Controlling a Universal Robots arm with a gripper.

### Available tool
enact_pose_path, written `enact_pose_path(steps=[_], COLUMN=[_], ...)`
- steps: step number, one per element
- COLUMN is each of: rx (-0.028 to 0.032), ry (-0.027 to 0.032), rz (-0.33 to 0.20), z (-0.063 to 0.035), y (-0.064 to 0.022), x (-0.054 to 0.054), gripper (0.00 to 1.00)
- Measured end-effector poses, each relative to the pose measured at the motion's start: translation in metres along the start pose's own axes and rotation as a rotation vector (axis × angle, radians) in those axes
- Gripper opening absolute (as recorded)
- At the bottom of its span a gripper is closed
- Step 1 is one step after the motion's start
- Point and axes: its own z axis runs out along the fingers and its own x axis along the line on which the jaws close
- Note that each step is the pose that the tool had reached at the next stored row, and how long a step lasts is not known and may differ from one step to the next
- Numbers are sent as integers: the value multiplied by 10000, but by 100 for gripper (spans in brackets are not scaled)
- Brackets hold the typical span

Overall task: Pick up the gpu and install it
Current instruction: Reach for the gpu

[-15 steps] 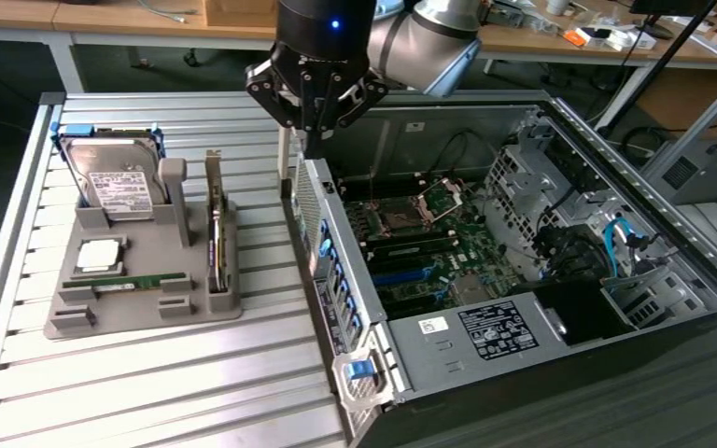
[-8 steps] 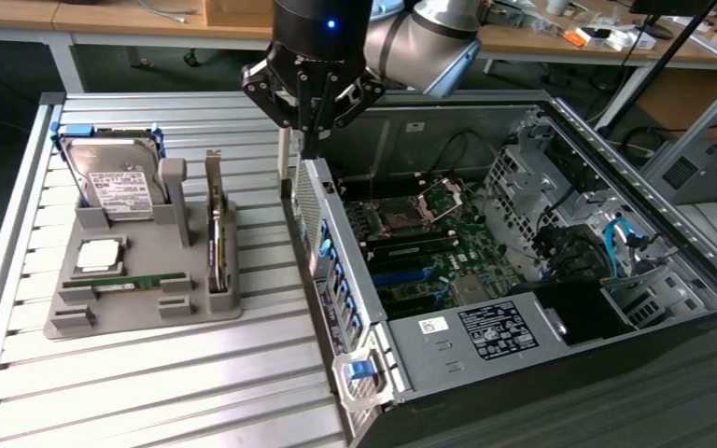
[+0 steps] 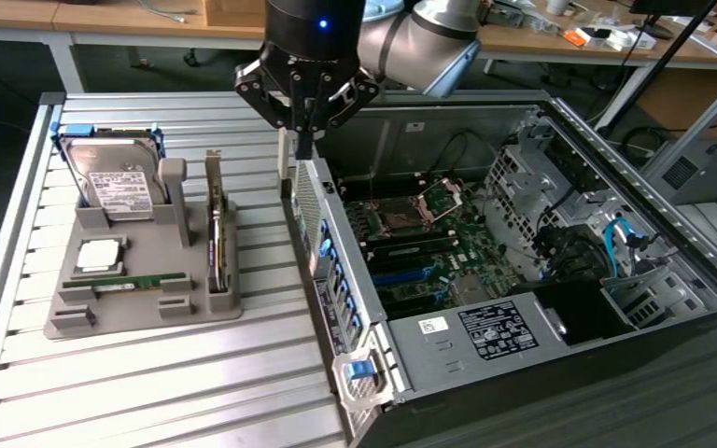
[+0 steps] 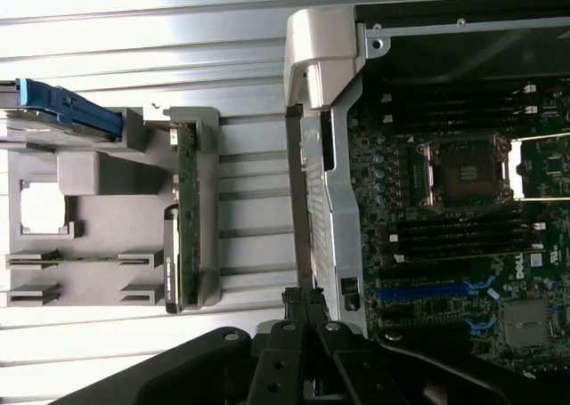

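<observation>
Your exterior view: grey parts holder (image 3: 134,313) at nine o'clock on slatted tabletop (image 3: 147,392), hard drive (image 3: 116,182) upright in it, open computer case (image 3: 333,271) at three o'clock.

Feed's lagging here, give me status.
End effector over case wall. Gpu upright in tray, untouched. Case wall stands between tray and motherboard.

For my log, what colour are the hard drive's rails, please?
The rails are blue, clearest in the wrist view.
</observation>
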Motion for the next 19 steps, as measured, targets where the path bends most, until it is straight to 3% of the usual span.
enact_pose_path(steps=[19], rx=[1], ry=[0], rz=[-1], z=[-3], y=[-7], x=[90], gripper=[11])
